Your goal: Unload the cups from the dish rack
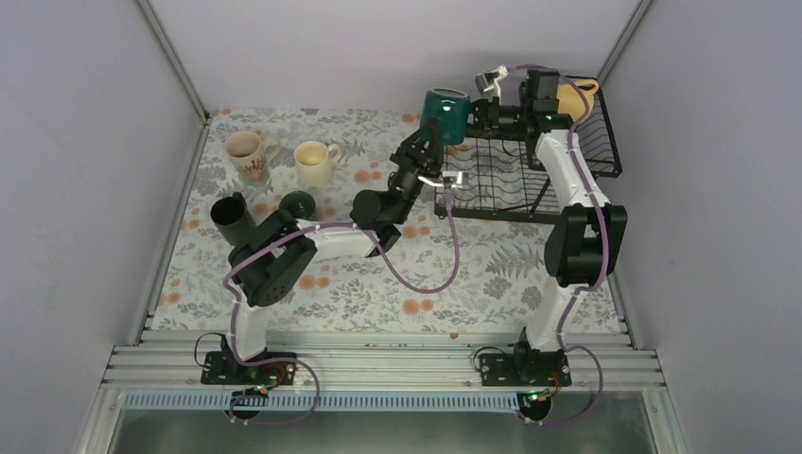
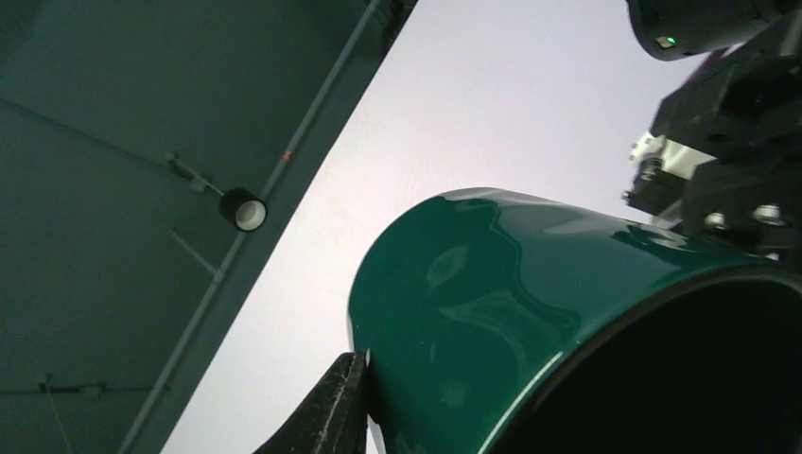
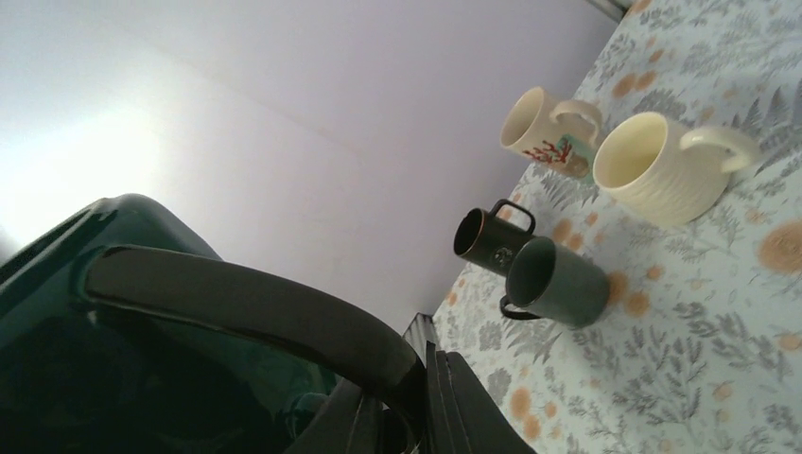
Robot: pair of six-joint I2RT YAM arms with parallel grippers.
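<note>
From above, the teal mug [image 1: 446, 112] is up in the air over the far left corner of the rack [image 1: 515, 180], between the two arms. The left gripper [image 1: 430, 134] meets it from the near side and the right gripper [image 1: 479, 113] from the right. A yellow mug [image 1: 579, 95] sits in the rack's far right corner. Near the table's [image 1: 473, 284] far left corner stand the printed cream mug [image 1: 248, 151] and the plain cream mug [image 1: 317, 163]. The black mug [image 1: 232, 216] and the grey mug [image 1: 298, 201] lie just nearer.

On the left wrist view, one finger [image 2: 333, 407] lies against the teal mug's outer wall (the other is hidden). I cannot tell whether it grips.

On the right wrist view, the right gripper is clenched on the mug's dark handle [image 3: 246, 307]. The four table mugs show beyond.
</note>
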